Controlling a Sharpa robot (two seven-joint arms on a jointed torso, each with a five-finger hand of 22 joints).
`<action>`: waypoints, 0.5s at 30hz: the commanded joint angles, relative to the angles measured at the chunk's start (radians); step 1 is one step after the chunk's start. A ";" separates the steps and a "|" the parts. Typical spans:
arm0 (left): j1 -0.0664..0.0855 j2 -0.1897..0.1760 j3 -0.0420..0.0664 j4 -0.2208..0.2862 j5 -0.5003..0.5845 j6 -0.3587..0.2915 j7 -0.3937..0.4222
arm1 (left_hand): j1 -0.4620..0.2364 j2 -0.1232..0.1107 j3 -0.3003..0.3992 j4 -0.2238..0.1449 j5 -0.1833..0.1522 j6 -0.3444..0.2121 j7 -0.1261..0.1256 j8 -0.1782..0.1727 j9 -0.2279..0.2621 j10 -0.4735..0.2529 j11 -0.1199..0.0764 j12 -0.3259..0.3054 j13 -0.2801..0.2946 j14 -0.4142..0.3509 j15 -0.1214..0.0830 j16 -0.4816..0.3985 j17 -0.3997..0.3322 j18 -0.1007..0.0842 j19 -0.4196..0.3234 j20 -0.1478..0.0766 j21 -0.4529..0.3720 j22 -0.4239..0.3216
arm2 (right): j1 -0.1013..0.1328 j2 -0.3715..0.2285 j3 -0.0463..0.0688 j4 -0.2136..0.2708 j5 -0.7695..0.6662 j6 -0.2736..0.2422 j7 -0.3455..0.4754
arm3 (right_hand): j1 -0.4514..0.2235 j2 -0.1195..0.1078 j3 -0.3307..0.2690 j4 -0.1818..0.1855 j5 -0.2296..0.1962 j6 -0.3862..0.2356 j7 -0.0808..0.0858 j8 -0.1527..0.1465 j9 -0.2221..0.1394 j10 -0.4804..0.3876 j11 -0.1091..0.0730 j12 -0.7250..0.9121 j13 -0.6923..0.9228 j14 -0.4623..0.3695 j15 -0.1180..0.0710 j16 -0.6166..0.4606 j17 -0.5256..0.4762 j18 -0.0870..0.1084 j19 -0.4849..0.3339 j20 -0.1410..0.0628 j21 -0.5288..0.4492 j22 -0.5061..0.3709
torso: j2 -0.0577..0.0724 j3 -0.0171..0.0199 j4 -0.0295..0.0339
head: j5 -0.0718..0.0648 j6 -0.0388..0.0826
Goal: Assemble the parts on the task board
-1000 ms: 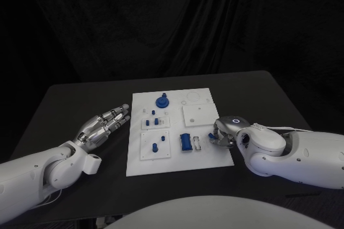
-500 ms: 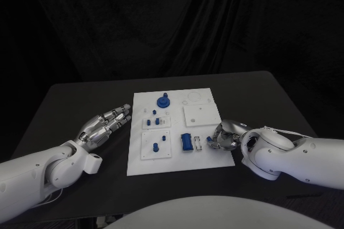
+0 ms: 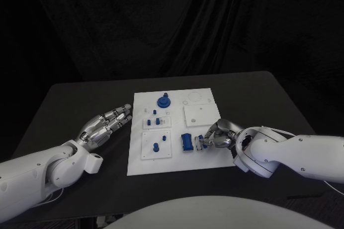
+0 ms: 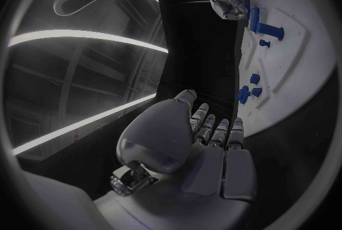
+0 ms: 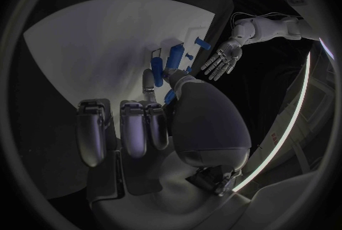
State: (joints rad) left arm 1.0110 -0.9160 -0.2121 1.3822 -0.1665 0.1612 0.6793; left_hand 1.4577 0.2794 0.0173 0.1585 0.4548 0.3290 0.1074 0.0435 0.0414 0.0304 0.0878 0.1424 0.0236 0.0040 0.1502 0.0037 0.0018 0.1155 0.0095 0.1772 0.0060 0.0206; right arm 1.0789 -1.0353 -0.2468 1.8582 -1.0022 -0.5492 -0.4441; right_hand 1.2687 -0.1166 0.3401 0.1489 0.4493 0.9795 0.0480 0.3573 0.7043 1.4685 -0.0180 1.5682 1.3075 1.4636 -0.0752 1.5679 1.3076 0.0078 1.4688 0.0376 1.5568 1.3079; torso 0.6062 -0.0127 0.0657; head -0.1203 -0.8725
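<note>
Clearly pinching a small blue part [image 3: 204, 143] between fingers [image 3: 213, 136] of the right hand [image 3: 220, 135], thumb and a forefinger closed on it, remaining fingers folded back along the palm in the right wrist view. Held low over the near right portion of the task board [image 3: 215, 162], just beside the upright blue block [image 3: 186, 141] standing there. Probably kept that close because the piece belongs in the white holder beside that block; exact contact between part and block too small to tell. Looks like mid-placement rather than a finished seat.

Further out, white right arm reaching in across the desk [image 3: 71, 97] edge, wrist bent inward so the pinch faces the block.

On the other side, left hand [image 3: 105, 124] grasping nothing, fingers straight and spread a little, palm sideways, held in the air near the board's left edge but apart from it. Likely parked there to stay clear of the work while ready to steady the board.

Elsewhere on the board: a round blue knob [image 3: 162, 101] at the far end, small blue pegs [image 3: 152, 121] in the middle left panel, two more pegs [image 3: 155, 147] in the near left panel. Assembly seemingly partway, with several pieces already standing.
</note>
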 commanded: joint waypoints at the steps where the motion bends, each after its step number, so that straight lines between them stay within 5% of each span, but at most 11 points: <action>1: -0.002 0.003 0.001 0.002 0.006 0.012 0.049 | -0.005 -0.001 0.005 0.002 0.004 0.007 0.003 0.003 0.001 0.000 0.005 0.003 0.002 -0.002 0.005 -0.002 -0.001 -0.019 0.001 0.005 0.001 0.001 | 0.002 0.009 0.000 -0.014 0.063 0.012 0.015 | -0.010 0.001 0.060 -0.053 0.003 -0.003 -0.003 0.007 0.001 0.102 -0.006 0.003 0.263 0.107 -0.007 0.003 0.263 -0.004 0.095 -0.008 0.002 0.258 | 0.001 -0.0004 0.0014 | -0.001 0.000; 15: -0.003 0.009 0.001 -0.002 0.006 0.016 0.047 | -0.006 -0.001 0.007 0.001 0.004 0.009 0.005 0.003 0.001 0.000 0.007 0.003 0.002 -0.002 0.004 -0.002 -0.001 -0.018 0.001 0.005 0.002 0.002 | 0.002 0.037 0.000 -0.051 0.064 0.093 -0.049 | -0.078 0.009 -0.002 -0.003 -0.026 -0.033 0.008 0.001 -0.005 0.102 0.003 0.003 0.263 0.107 -0.001 0.003 0.263 0.001 0.084 -0.003 -0.015 0.251 | 0.001 -0.0012 0.0011 | 0.005 0.000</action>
State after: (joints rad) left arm 1.0092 -0.9094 -0.2121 1.3791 -0.1665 0.1644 0.6793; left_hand 1.4576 0.2794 0.0173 0.1586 0.4547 0.3329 0.1113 0.0435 0.0413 0.0305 0.0877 0.1424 0.0235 0.0040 0.1502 0.0036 0.0018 0.1154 0.0095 0.1772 0.0060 0.0206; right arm 1.0802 -1.0000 -0.2463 1.8088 -0.9460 -0.5013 -0.4563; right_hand 1.1987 -0.1072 0.3439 0.1441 0.4305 0.9508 0.0551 0.3647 0.7032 1.4685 -0.0180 1.5682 1.3074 1.4634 -0.0755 1.5679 1.3075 0.0077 1.4652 0.0341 1.5447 1.3077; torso 0.6068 -0.0135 0.0670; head -0.1169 -0.8725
